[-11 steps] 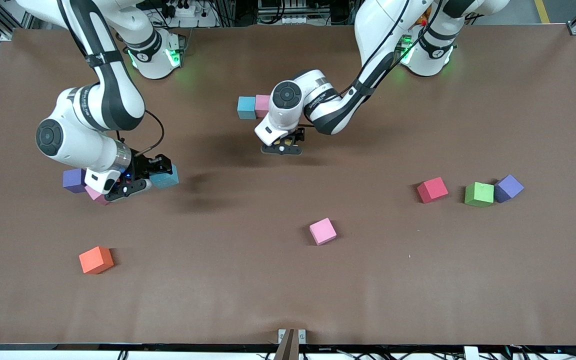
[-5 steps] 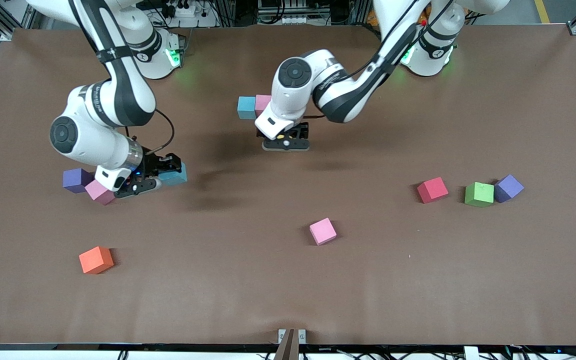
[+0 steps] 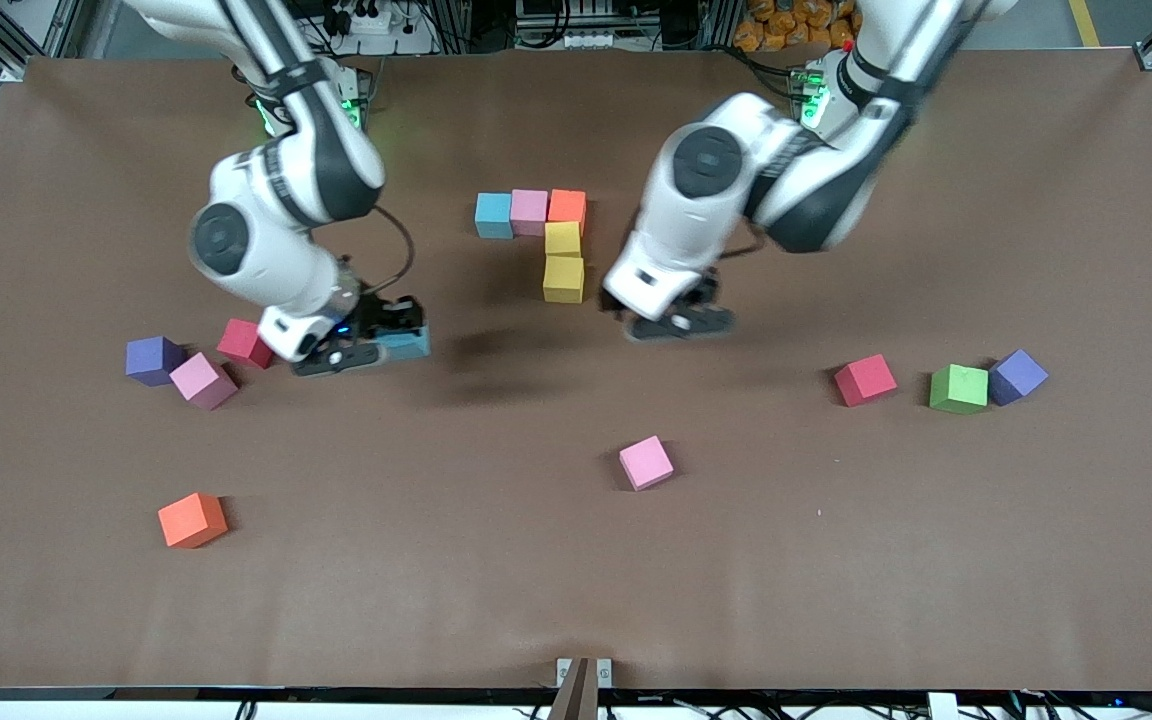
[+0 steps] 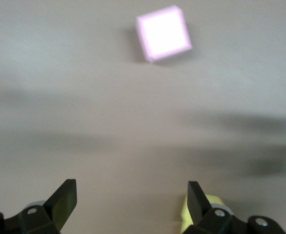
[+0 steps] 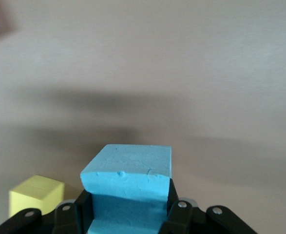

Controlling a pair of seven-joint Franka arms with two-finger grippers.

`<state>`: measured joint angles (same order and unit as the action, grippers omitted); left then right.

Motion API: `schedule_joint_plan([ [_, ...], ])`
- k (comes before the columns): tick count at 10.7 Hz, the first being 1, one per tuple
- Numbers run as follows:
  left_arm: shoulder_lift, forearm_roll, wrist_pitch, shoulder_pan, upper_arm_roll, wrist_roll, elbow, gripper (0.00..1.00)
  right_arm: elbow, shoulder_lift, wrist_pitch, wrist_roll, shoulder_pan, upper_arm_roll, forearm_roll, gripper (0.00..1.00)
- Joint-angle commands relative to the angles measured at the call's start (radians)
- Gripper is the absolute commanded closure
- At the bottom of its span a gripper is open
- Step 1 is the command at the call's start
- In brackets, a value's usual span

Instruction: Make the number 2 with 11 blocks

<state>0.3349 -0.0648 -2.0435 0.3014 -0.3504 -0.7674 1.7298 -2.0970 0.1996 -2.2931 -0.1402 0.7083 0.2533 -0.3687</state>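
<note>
The blocks are small matte cubes with flat faces and slightly softened edges; the pitted, crumbly-looking surface seen in the right wrist view suggests foam, so they probably weigh little, give slightly under pressure and offer good friction. Take hold across two parallel side faces at mid-height, jaws square to the faces, with moderate force; a grip across corners would likely let the cube twist. The right gripper (image 3: 361, 345) is clamped on a blue block (image 5: 128, 187) in this manner, fingers narrow on two of its sides, up in the air over bare table (image 3: 576, 580) toward the right arm's end. The left gripper (image 3: 681, 320) holds nothing, fingers (image 4: 65, 202) spread wide, over the table just beside the started number 2. That figure so far consists of a top row of a blue cube (image 3: 493, 215), a pink cube (image 3: 529, 212) and an orange cube (image 3: 566, 207) touching side by side, with two yellow cubes (image 3: 563, 260) running down from the orange one toward the front camera. Loose pieces lie well apart: a red cube (image 3: 244, 343) and a pink cube (image 3: 203, 381) beside a purple cube (image 3: 154, 360), an orange cube (image 3: 192, 520), a pink cube (image 3: 646, 462), and a red cube (image 3: 865, 380) near a green cube (image 3: 958, 388) that touches a second purple cube (image 3: 1018, 376). The table cover is a smooth, dull brown sheet, so cubes should slide on it when nudged.
</note>
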Motion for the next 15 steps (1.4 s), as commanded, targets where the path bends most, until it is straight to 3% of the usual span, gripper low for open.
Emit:
schedule_joint_plan([
  [1, -0.053, 0.020, 0.054, -0.126, -0.015, 0.143, 0.027, 0.00, 0.005, 0.044, -0.104, -0.131, 0.087, 0.004, 0.010, 0.59],
  [4, -0.050, 0.003, 0.089, -0.281, -0.009, 0.484, 0.027, 0.00, 0.096, 0.185, -0.228, -0.328, 0.189, 0.004, 0.007, 0.59],
  [7, -0.013, 0.000, 0.088, -0.398, -0.005, 0.709, 0.033, 0.00, 0.201, 0.297, -0.255, -0.505, 0.279, 0.004, 0.008, 0.59],
  [9, -0.016, -0.078, 0.024, -0.471, -0.012, 0.804, 0.106, 0.00, 0.239, 0.354, -0.265, -0.556, 0.318, 0.004, 0.013, 0.59],
  [12, 0.001, -0.067, -0.024, -0.527, -0.012, 0.783, 0.195, 0.00, 0.233, 0.397, -0.307, -0.514, 0.335, 0.003, 0.014, 0.59],
  [15, 0.022, 0.039, -0.061, -0.571, -0.012, 0.731, 0.258, 0.00, 0.216, 0.397, -0.293, -0.487, 0.358, 0.000, 0.013, 0.59],
])
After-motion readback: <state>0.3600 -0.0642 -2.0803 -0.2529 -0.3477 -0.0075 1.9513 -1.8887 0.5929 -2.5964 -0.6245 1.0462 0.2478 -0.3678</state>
